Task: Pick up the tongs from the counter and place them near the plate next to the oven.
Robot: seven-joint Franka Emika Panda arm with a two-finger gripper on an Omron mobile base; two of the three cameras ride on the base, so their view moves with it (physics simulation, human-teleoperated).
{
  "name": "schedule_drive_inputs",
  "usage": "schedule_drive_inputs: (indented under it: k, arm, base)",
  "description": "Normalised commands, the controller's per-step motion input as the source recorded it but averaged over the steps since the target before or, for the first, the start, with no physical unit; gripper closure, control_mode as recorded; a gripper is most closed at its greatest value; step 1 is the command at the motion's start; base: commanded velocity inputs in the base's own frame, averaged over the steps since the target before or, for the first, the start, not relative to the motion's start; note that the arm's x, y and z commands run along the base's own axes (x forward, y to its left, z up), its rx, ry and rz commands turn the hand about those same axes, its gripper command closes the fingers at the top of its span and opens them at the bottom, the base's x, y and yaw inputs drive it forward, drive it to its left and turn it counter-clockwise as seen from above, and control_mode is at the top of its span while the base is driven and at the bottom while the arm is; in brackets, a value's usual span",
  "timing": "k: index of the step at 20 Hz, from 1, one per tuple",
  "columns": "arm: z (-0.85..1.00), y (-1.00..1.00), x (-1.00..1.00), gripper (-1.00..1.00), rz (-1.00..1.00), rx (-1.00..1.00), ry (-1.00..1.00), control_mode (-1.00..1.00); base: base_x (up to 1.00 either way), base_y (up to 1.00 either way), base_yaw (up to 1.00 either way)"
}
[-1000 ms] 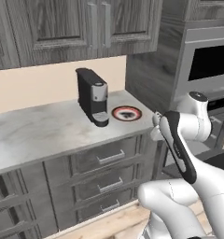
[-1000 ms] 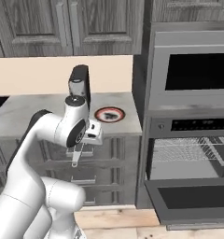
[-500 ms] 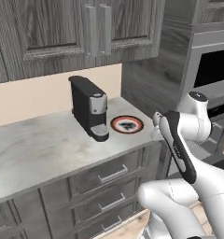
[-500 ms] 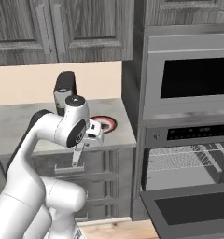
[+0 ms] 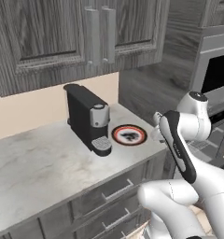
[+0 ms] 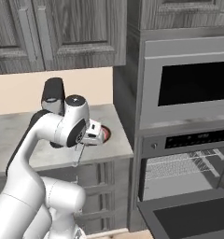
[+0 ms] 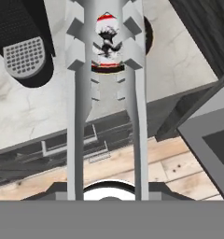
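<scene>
The oven (image 6: 188,154) fills the right of the scene with its door dropped open. Left of it runs the counter (image 5: 39,163), carrying the coffee machine (image 5: 88,116) and, just right of that, the plate (image 5: 129,134) near the counter's right end. The gripper (image 6: 88,135) hangs over the counter's near edge, beside the plate, its jaws pinching the tongs (image 6: 78,154) partway along their arms. The tongs are held with their long axis roughly level, tips forward and toothed. To finish well, I judge the arm should lower until the tips are nearly on the stone, on bare counter beside the plate, keep the tongs flat, then let go.
</scene>
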Motion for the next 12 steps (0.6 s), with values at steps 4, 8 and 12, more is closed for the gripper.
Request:
schedule_drive_inputs:
  k: [4, 8, 12]
  arm:
    - [0.00, 0.00, 0.00, 1.00, 0.00, 0.00, 0.00, 1.00]
    - [0.00, 0.00, 0.00, 1.00, 0.00, 0.00, 0.00, 1.00]
    - [0.00, 0.00, 0.00, 1.00, 0.00, 0.00, 0.00, 1.00]
  base:
    - [0.48, 0.00, -0.20]
    - [0.38, 0.00, -0.20]
    - [0.34, 0.00, -0.19]
